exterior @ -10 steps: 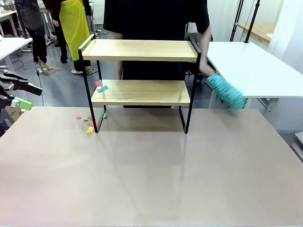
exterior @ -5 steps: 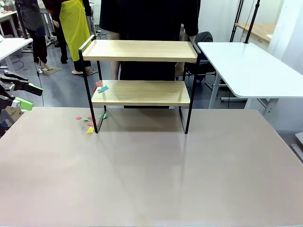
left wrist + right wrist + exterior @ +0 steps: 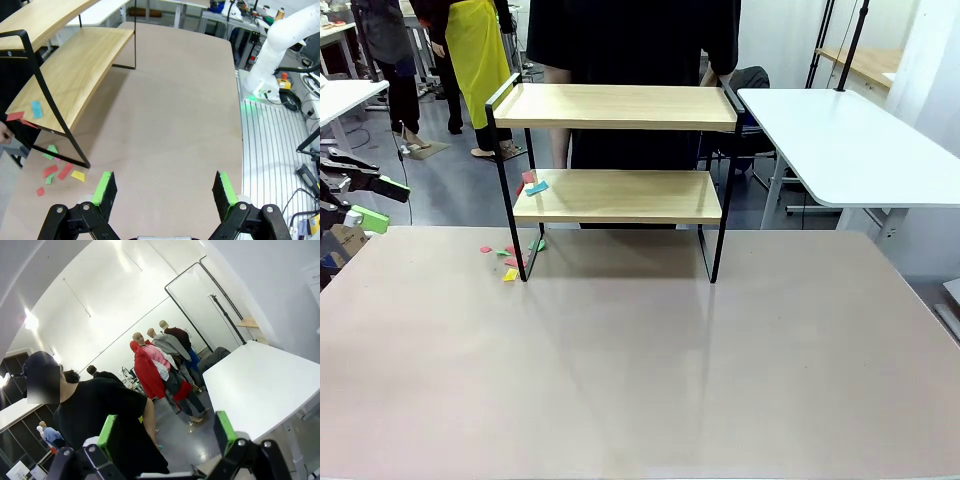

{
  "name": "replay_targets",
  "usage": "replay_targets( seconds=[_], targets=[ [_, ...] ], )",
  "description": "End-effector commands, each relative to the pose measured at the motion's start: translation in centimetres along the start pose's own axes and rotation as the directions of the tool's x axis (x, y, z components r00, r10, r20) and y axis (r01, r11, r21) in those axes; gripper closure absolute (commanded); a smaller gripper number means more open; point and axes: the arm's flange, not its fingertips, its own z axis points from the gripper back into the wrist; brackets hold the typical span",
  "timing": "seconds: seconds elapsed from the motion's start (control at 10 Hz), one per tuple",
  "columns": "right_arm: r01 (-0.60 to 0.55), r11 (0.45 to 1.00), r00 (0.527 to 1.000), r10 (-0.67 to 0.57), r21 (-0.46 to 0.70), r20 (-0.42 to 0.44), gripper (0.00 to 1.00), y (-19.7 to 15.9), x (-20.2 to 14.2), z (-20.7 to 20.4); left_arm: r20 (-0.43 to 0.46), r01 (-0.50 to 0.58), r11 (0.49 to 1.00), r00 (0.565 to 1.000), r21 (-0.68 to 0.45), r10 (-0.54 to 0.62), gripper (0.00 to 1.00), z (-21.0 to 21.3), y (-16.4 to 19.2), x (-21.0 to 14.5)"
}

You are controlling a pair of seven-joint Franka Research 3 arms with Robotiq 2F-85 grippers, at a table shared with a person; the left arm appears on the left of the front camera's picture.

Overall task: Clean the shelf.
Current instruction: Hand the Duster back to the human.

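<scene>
- The shelf (image 3: 618, 170) is standing at the far middle of the table (image 3: 640, 380), its top board bare.
- Paper scraps (image 3: 534, 185) are lying on the left end of the lower board; more scraps (image 3: 507, 258) are lying on the table by the front left leg.
- A person in black (image 3: 635, 40) is standing behind the shelf.
- The left gripper (image 3: 165, 192) is hovering at the table's left edge, fingers spread, grasping nothing.
- The right gripper (image 3: 167, 432) is pointing toward the room, fingers spread, empty.
</scene>
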Motion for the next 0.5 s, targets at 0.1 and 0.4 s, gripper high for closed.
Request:
replay_targets(
  seconds=[0.1,0.4],
  targets=[
    [-0.002,1.0,1.0,0.002,-0.001,0.004,0.0,-0.05,-0.29,0.18,0.029,-0.001,1.0,1.0,0.002,0.001,0.0,0.0,-0.04,0.29],
    [-0.002,1.0,1.0,0.002,-0.001,0.004,0.0,-0.05,-0.29,0.18,0.029,-0.001,1.0,1.0,0.002,0.001,0.0,0.0,-0.04,0.29]
  ],
)
